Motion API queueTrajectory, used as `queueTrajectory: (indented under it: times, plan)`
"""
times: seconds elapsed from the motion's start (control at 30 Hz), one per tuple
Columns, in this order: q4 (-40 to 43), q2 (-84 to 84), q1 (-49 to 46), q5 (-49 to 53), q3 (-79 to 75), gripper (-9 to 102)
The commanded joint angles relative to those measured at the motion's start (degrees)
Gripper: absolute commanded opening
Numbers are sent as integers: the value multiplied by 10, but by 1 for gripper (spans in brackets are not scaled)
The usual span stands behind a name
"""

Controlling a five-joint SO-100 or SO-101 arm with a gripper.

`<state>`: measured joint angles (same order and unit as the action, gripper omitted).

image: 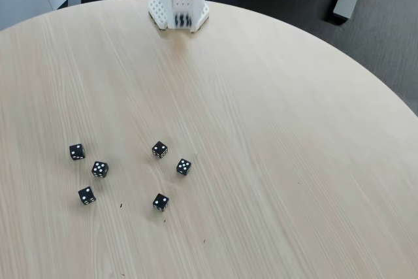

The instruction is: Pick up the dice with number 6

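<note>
Desk (274, 161): round, pale wood grain, with six small black dice lying in its near-left part.
Dice with number 6 (99, 169): black cube with white pips, not made out among those on the desk. The most crowded top face on the desk looks like a five, though the pips are too small to count surely.
Place: cannot tell.
Arm base (178, 4): white, blurred, at the far edge.
Jaws: wide or narrow — cannot tell.
</note>
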<state>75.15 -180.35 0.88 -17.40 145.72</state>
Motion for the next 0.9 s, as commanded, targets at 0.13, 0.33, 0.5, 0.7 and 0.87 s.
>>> queueTrajectory:
  times: [0.13,0.33,0.5,0.7,0.87]
  plan:
    - [-5,-9,2,37,78,0]
    - [-60,-9,2,62,172,0]
    - [-111,-9,2,71,241,0]
    - [-105,-11,2,80,253,0]
    - [-104,-8,2,91,256,0]
